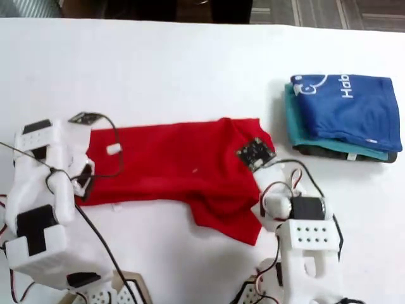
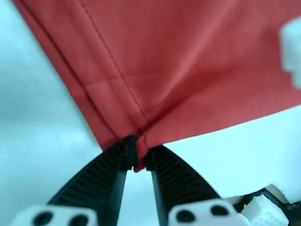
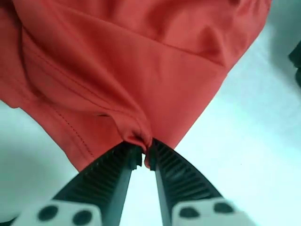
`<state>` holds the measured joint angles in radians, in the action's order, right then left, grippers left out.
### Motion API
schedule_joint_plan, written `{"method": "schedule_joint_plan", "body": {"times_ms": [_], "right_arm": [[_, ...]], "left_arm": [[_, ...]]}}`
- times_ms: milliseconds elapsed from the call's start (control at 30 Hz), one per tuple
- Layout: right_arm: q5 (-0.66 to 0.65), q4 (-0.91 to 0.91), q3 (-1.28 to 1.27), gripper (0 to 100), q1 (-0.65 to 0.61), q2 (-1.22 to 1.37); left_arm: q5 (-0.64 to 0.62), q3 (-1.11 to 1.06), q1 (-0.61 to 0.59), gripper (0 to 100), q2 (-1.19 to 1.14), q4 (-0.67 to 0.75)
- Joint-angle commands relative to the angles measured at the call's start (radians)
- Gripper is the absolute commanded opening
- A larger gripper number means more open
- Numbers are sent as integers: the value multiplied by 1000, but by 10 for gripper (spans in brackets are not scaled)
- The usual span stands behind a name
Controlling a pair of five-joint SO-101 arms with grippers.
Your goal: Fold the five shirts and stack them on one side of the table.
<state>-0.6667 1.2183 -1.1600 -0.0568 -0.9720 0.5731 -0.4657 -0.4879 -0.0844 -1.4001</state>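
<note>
A red shirt (image 1: 177, 168) lies spread across the middle of the white table (image 1: 190, 63), partly folded into a long band. My left gripper (image 2: 138, 157) is shut on the red shirt's (image 2: 188, 70) hemmed corner at its left end, under the left arm (image 1: 44, 190). My right gripper (image 3: 145, 153) is shut on a bunched fold of the red shirt (image 3: 131, 61) at its right end, below the right arm (image 1: 304, 221). A stack of folded shirts (image 1: 345, 117) sits at the right side, blue on top, teal and a dark one beneath.
The far left of the table is bare white. Loose cables (image 1: 107, 253) trail from both arms along the near edge. A small circuit board (image 1: 255, 153) on the right arm hangs over the shirt.
</note>
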Motion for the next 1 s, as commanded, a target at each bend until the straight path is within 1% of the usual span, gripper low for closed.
{"method": "schedule_joint_plan", "body": {"times_ms": [0, 167, 367, 567, 667, 800, 867, 967], "right_arm": [[-8, -44, -41, 21, 5, -27], [-8, -108, -118, 21, 8, -21], [-8, -133, -180, 21, 5, -27], [-9, -128, -183, 30, 12, -27], [-72, -113, -183, 104, 12, -27], [-190, -77, -170, 207, 7, -28], [-232, -38, -146, 214, 7, -28], [-249, 51, -60, 208, 5, -28]], "left_arm": [[3, -35, -11, 27, 49, 44], [3, -104, -9, 27, 49, 114], [3, -97, -11, 27, 51, 112], [-2, -97, -12, 31, 57, 109], [-5, -71, -12, 31, 57, 64], [-6, 41, -26, 31, 57, -46], [-6, 124, -43, 31, 57, -98], [-6, 274, -61, 32, 51, -190]]}}
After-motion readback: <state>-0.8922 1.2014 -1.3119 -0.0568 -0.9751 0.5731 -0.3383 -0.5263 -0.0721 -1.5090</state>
